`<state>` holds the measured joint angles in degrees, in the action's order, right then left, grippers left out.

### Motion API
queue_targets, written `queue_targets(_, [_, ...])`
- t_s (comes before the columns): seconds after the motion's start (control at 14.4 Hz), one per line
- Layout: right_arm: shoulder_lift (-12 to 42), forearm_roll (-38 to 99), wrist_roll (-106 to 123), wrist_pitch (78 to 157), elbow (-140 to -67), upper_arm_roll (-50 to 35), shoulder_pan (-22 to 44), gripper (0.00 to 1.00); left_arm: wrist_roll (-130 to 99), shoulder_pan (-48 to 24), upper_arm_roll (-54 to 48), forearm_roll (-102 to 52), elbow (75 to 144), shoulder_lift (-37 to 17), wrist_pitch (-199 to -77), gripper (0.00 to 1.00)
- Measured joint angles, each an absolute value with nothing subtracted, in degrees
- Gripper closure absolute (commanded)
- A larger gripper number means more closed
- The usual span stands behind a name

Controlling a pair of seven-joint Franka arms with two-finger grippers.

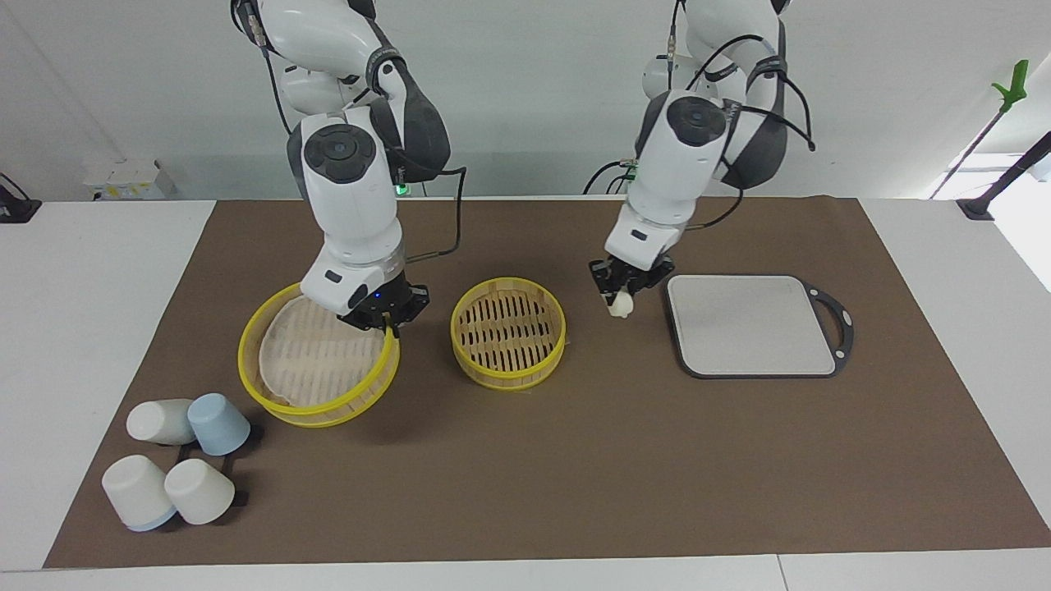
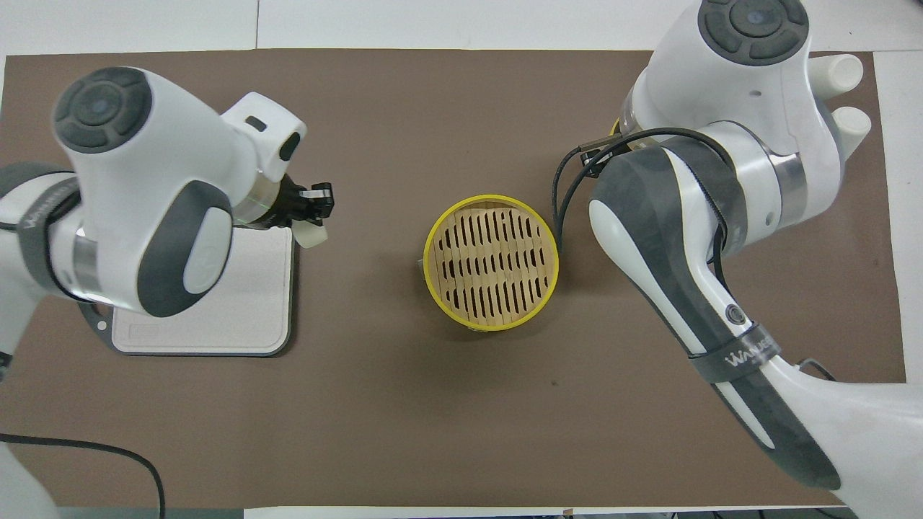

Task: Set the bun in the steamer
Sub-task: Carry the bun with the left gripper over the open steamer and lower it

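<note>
Pinching the bun (image 1: 621,305) between its fingertips, the left gripper (image 1: 617,289) hangs in the air over the brown mat (image 1: 575,460), between the grey cutting board (image 1: 751,328) and the steamer (image 1: 508,332). The bun is cream-white and hangs just below the fingers, clear of the board. In the overhead view the bun (image 2: 311,235) shows just off the board's corner (image 2: 281,339), with the left gripper (image 2: 315,204) above it. The steamer base sits open in the middle of the mat, its slatted bottom bare. The right gripper (image 1: 384,322) is clamped on the yellow rim of the steamer lid (image 1: 316,365), holding it tilted beside the base, toward the right arm's end of the table. Four upturned cups (image 1: 176,468) stand clustered near that end, farther from the robots than the lid.
</note>
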<state>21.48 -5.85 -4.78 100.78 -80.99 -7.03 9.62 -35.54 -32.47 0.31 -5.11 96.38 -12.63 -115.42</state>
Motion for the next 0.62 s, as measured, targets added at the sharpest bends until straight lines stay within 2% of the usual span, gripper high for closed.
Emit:
queue_targets(0.35, [21.29,-5.81,-4.41,100.79,-82.31,-7.05,8.52,1.00,-38.39,-41.65,0.44,-5.12,96.45,-20.69,-124.00,0.71])
queue_targets(0.62, [20.75,-5.75,-3.87,101.15,-83.87,-7.05,7.45,1.00,-38.47,-42.84,0.57,-5.11,96.40,-25.67,-128.44,0.71])
